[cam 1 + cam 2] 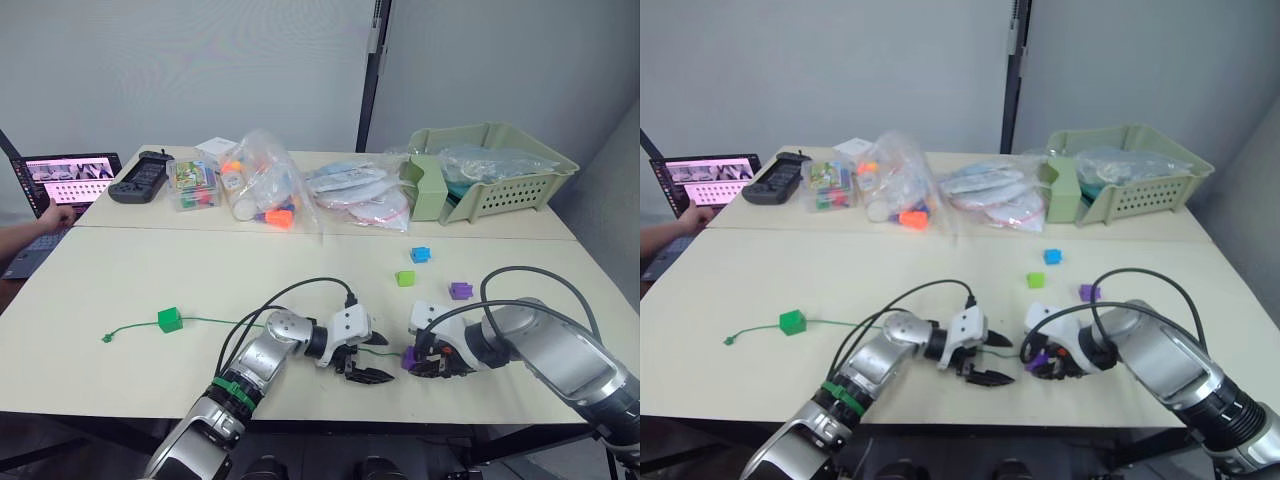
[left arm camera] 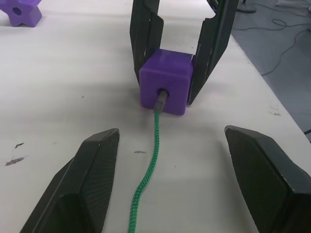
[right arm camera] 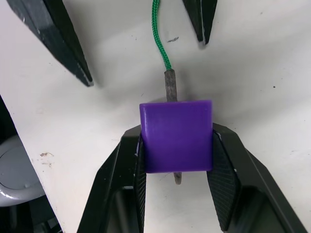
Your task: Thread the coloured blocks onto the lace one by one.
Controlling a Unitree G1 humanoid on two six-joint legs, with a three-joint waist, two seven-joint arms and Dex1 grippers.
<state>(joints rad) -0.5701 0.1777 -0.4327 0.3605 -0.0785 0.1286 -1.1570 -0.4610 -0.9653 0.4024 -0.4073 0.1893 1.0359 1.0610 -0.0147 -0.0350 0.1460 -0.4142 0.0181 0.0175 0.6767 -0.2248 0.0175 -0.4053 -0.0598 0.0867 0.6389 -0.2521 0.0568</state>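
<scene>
1. The right end effector (image 3: 176, 160) pinches a purple block (image 3: 177, 135) between its two black fingers, low over the cream tabletop (image 1: 200, 280) near the front edge.
2. The lace (image 2: 148, 174) enters the hole in that block; its stiff tip (image 3: 171, 87) goes in on one face and pokes out on the opposite face.
3. The left end effector (image 2: 177, 179) sits just beside the block, at its 9 o'clock in the head view, fingers spread wide with the lace lying loose between them, untouched.
4. From there the lace trails toward 9 o'clock through a dark green block (image 1: 168, 319), ending in a small knot (image 1: 105, 337).
5. Lying loose at about 12 to 1 o'clock from the right end effector: a second purple block (image 1: 461, 290), a lime green block (image 1: 405, 278) and a blue block (image 1: 420, 254).
</scene>
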